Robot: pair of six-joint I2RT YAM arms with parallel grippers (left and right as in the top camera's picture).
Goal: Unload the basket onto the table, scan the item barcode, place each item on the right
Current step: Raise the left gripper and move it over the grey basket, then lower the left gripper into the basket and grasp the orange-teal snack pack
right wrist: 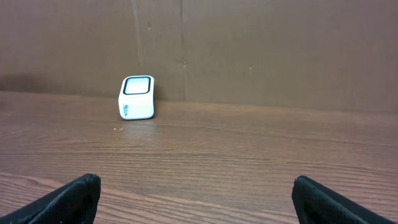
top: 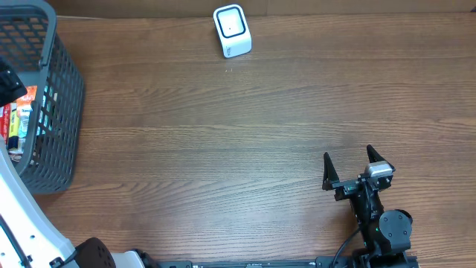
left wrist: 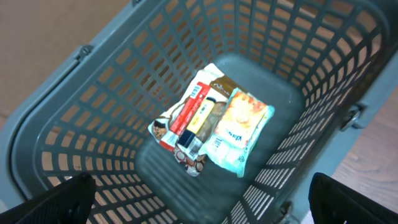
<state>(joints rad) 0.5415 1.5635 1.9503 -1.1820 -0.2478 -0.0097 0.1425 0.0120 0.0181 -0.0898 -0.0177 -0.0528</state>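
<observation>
Several item packets lie in a heap on the floor of the grey basket (left wrist: 93, 124): a pale teal packet with an orange picture (left wrist: 239, 130) and a red, yellow and white packet (left wrist: 193, 115) beside it. No barcode can be made out on them. My left gripper (left wrist: 205, 202) hangs open above the basket, well over the packets, holding nothing. The white scanner (top: 232, 31) stands at the table's far edge, also in the right wrist view as the scanner (right wrist: 137, 97). My right gripper (top: 349, 165) rests open and empty near the front right, facing the scanner from a distance.
The basket (top: 63, 89) stands at the table's left edge with tall slotted walls around the packets. A brown wall (right wrist: 249, 50) rises behind the scanner. Bare wooden tabletop (top: 238, 149) lies between basket, scanner and right arm.
</observation>
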